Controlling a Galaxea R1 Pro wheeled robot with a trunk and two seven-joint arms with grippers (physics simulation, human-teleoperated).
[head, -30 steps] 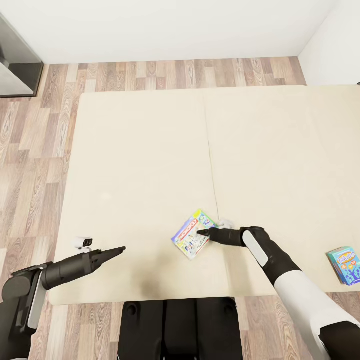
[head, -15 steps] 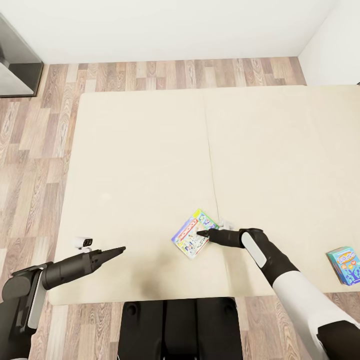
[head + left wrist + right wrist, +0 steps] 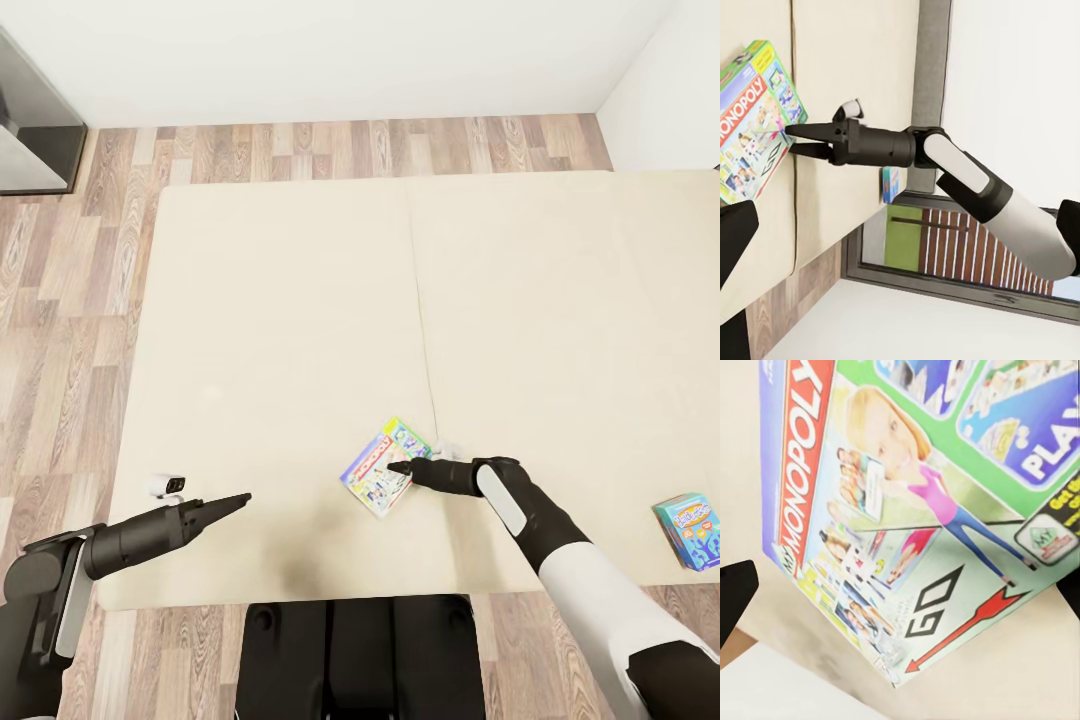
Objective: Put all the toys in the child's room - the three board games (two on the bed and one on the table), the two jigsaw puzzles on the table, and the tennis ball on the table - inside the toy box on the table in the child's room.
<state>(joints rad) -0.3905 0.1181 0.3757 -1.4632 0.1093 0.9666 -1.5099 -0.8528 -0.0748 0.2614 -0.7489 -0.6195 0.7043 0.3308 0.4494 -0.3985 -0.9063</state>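
Right gripper (image 3: 398,467) fingers slightly parted at the Monopoly box (image 3: 380,466) on the bed (image 3: 280,330); grasp unclear. Left gripper (image 3: 240,499) open, empty.

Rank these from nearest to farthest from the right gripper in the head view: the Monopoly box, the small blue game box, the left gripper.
1. Monopoly box: at the right gripper's fingertips, mid-bed.
2. Left gripper: off to the left, over the bed's near edge.
3. Small blue game box: far right, near the bed's front edge.
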